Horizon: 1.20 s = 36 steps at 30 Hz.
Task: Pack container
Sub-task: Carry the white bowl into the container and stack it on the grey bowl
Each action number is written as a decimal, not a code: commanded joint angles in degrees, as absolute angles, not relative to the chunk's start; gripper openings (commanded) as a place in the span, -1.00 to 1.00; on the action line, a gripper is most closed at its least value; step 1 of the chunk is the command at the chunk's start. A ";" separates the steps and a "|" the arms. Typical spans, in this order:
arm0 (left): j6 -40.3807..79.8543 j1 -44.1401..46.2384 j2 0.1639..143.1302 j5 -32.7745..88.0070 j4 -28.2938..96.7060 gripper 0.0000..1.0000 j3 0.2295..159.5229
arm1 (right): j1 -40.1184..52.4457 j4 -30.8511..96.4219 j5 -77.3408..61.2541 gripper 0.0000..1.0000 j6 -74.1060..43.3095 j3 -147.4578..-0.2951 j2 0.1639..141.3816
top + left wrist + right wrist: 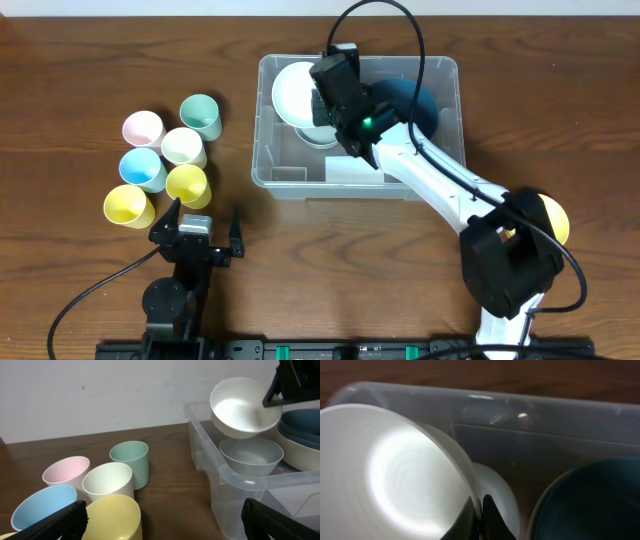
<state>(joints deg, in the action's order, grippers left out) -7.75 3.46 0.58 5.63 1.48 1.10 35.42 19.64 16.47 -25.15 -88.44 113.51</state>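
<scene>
Dark wood table point(80, 60), pale wall point(100, 390) behind, right hand point(481, 516) pinching white bowl point(293, 92) over container point(262, 150) — left hand point(207, 215) spread.

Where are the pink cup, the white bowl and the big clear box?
Pink cup point(142, 128): overhead view, its open top.
White bowl point(240, 410): left wrist view, its inside.
Container point(261, 130): overhead view, wall nearest the cups.

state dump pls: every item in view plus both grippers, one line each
container: open, no lid, partly filled.
white bowl: tilted, lifted above the grey bowl, pinched at its rim.
grey bowl: upright in the container, empty.
dark blue bowl: in the container, nested in a cream bowl.
cups: six, upright, empty, on the table outside the container.
right gripper: shut on the white bowl.
left gripper: open, empty.
</scene>
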 commanded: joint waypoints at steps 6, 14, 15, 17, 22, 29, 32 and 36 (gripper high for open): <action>-7.90 3.18 0.23 6.68 3.53 0.96 0.23 | 34.17 22.68 18.44 -0.97 -26.79 -89.03 115.44; -7.90 3.18 0.23 6.68 3.53 0.96 0.23 | 34.20 24.10 16.88 -0.85 -26.79 -89.03 115.44; -7.90 3.18 0.23 6.68 3.53 0.96 0.23 | 34.20 24.32 16.53 -0.74 -26.83 -89.03 115.44; -7.90 3.18 0.23 6.68 3.53 0.96 0.23 | 34.20 24.95 16.45 -0.48 -27.22 -89.03 115.44; -7.90 3.18 0.23 6.68 3.53 0.96 0.23 | 34.20 25.41 16.38 -0.15 -27.20 -89.03 115.44; -7.90 3.18 0.23 6.68 3.53 0.96 0.23 | 34.26 25.74 12.91 -0.16 -23.51 -90.45 114.15; -7.90 3.18 0.23 6.68 3.53 0.96 0.23 | 34.24 30.44 12.14 -0.17 -23.51 -93.23 111.35; -7.88 3.18 0.23 6.68 3.53 0.96 0.23 | 33.67 38.83 12.16 -0.07 -23.53 -97.36 105.71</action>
